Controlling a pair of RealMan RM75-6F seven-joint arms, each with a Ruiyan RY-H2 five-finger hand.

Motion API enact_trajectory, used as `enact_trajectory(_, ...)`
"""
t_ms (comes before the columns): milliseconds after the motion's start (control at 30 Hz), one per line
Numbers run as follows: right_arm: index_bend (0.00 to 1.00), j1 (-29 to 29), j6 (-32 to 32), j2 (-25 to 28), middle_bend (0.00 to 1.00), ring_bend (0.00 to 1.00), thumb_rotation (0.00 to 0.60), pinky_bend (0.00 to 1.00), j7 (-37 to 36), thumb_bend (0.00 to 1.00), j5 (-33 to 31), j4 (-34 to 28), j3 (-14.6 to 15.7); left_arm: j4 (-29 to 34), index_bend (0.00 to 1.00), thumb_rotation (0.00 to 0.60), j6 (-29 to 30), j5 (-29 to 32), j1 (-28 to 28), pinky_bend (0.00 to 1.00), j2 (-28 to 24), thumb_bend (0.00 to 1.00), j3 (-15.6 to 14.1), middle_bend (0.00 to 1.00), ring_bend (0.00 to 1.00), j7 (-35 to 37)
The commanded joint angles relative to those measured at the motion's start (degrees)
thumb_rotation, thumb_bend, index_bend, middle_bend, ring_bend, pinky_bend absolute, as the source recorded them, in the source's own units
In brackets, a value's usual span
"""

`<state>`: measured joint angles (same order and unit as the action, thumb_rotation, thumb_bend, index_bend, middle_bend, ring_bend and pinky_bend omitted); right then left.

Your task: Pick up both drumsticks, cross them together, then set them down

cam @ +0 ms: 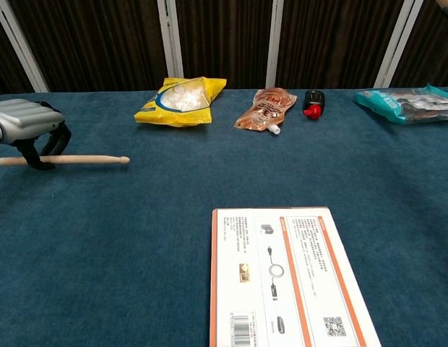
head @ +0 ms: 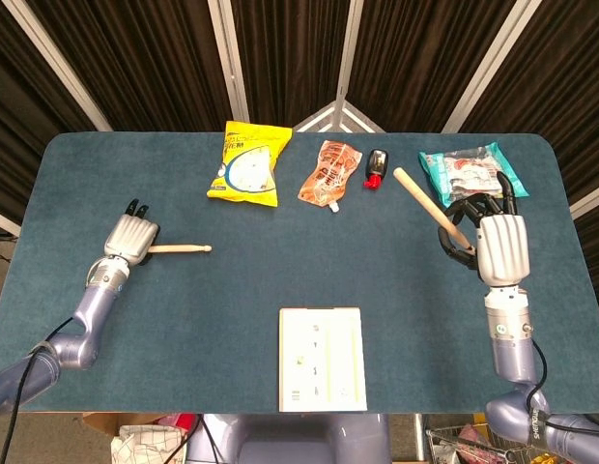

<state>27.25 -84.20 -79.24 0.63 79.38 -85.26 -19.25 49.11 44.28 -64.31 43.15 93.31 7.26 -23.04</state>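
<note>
Two drumsticks, one per hand. Left hand [head: 131,238], fingers curled around the butt of the left drumstick [cam: 79,160]: stick roughly level, tip toward table centre, apparently just clear of the blue table [head: 280,261]. Right hand [head: 495,244], fingers wrapped around the lower end of the right drumstick [head: 420,200]: angled up, toward the far left. Behind: yellow bag [head: 248,164], orange pouch [head: 331,173], teal packet [head: 466,167]. Near edge: white box [head: 321,358].

Two pale wooden drumsticks — left drumstick [head: 181,248] level, right drumstick [head: 427,204] angled.
</note>
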Motion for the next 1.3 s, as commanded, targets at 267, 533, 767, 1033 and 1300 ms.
enact_trajectory(267,0.71,0.58,0.26,0.81,0.62,0.37,0.600,0.00,1.88,0.49,-0.26,-2.06,-0.86,1.69,0.65,0.600,8.84,-7.94,-1.63,0.03,-1.80,0.49,-0.22,0.60,0.12,10.65)
enact_trajectory(533,0.71,2.95,3.33,1.45,0.62,0.38,0.600,0.00,3.72,0.49,-1.64,-2.61,-2.34,9.39,0.65,0.600,19.03,-13.95,-3.68,0.03,-7.04,0.49,0.95,0.60,0.12,22.19)
enact_trajectory(767,0.71,7.48,6.20,0.86,0.62,0.38,0.600,0.00,4.04,0.49,-0.41,0.21,-4.28,20.78,0.65,0.600,22.63,-14.39,-5.35,0.03,-13.67,0.49,2.83,0.60,0.12,25.18)
enact_trajectory(1033,0.71,14.41,10.83,-0.98,0.62,0.38,0.600,0.00,2.89,0.49,2.94,6.85,-4.89,30.58,0.65,0.600,24.24,-13.66,-6.83,0.03,-18.81,0.49,4.09,0.60,0.12,24.28)
enact_trajectory(1300,0.71,19.65,14.93,-3.76,0.62,0.38,0.600,0.00,4.04,0.49,3.25,12.20,-4.60,37.74,0.65,0.600,24.30,-12.75,-6.78,0.03,-20.40,0.48,5.51,0.60,0.12,23.94)
